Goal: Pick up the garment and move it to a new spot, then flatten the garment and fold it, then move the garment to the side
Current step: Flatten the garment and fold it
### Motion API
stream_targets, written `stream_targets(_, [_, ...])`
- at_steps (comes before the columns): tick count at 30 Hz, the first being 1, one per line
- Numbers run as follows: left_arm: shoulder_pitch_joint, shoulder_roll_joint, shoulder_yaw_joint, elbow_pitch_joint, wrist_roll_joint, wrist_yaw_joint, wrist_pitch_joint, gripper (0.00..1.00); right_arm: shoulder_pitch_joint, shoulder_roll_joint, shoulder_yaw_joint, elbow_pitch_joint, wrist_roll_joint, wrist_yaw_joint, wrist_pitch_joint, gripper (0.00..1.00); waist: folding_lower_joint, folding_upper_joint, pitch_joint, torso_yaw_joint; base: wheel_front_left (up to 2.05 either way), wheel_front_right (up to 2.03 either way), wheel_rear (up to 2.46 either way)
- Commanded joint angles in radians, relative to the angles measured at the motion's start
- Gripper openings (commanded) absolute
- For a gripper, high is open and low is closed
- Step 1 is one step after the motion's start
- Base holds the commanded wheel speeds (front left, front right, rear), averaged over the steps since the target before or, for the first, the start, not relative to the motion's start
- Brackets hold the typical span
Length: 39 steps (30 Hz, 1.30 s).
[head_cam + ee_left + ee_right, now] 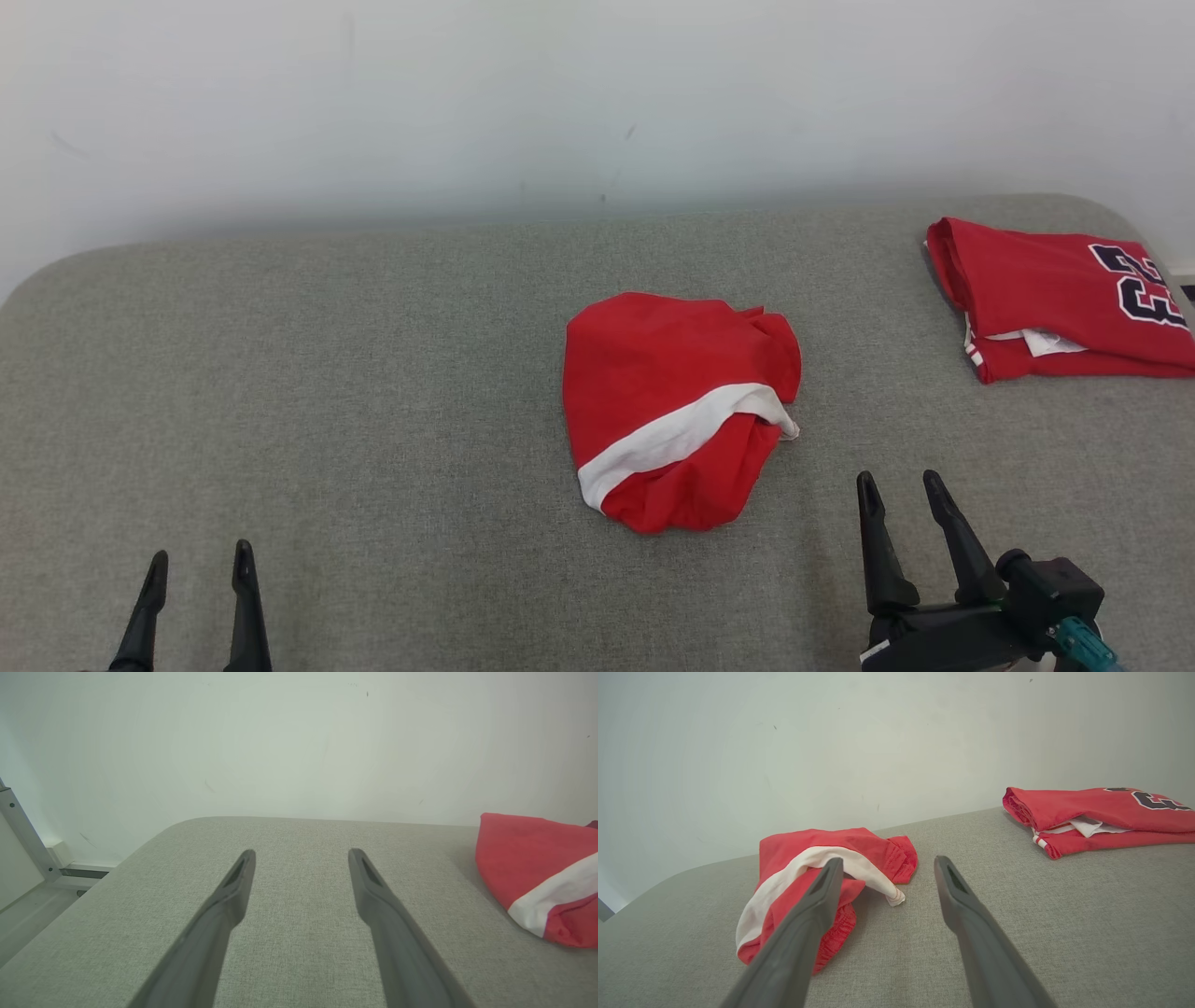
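Note:
A crumpled red garment (667,401) with a white band lies bunched near the middle of the grey fabric surface (373,392). It also appears at the right edge of the left wrist view as the garment (537,868), and left of centre in the right wrist view as the garment (817,868). My right gripper (901,495) stands open just right of and nearer than the garment, holding nothing; in its own wrist view the right gripper (887,865) points at the garment's right edge. My left gripper (201,565) is open at the lower left, far from it; the left gripper (301,856) hovers over bare fabric.
A folded red jersey (1060,299) with dark numerals lies at the far right; the same jersey (1101,814) shows in the right wrist view. A white wall (597,103) backs the surface. The surface's rounded left corner drops to a floor with a metal frame (23,835).

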Motion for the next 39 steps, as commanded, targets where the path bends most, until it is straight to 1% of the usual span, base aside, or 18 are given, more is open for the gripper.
stream_targets(1, [0.003,-0.006,0.006,0.003,0.01,-0.004,-0.003,1.0,-0.001,-0.003,0.002,0.002,0.005,-0.003,-0.005,1.0,0.0,0.0,-0.001,0.0,0.0,0.0,0.0])
stream_targets(14, [0.002,-0.03,0.036,0.009,0.036,-0.023,-0.003,1.0,-0.004,-0.007,0.003,0.008,0.006,-0.003,-0.005,1.0,0.0,0.0,-0.004,-0.001,0.0,0.0,0.0])
stream_targets(27, [-0.012,-0.051,0.053,0.006,0.048,-0.031,-0.003,1.0,-0.009,-0.006,0.002,0.006,0.005,-0.003,-0.004,1.0,0.0,0.0,-0.003,-0.004,0.0,0.0,0.0])
stream_targets(39, [-0.091,-0.064,0.015,-0.006,0.072,-0.047,-0.003,1.0,-0.02,-0.015,0.009,0.016,0.014,-0.003,-0.006,1.0,0.0,0.0,0.011,-0.042,0.0,0.0,0.0])
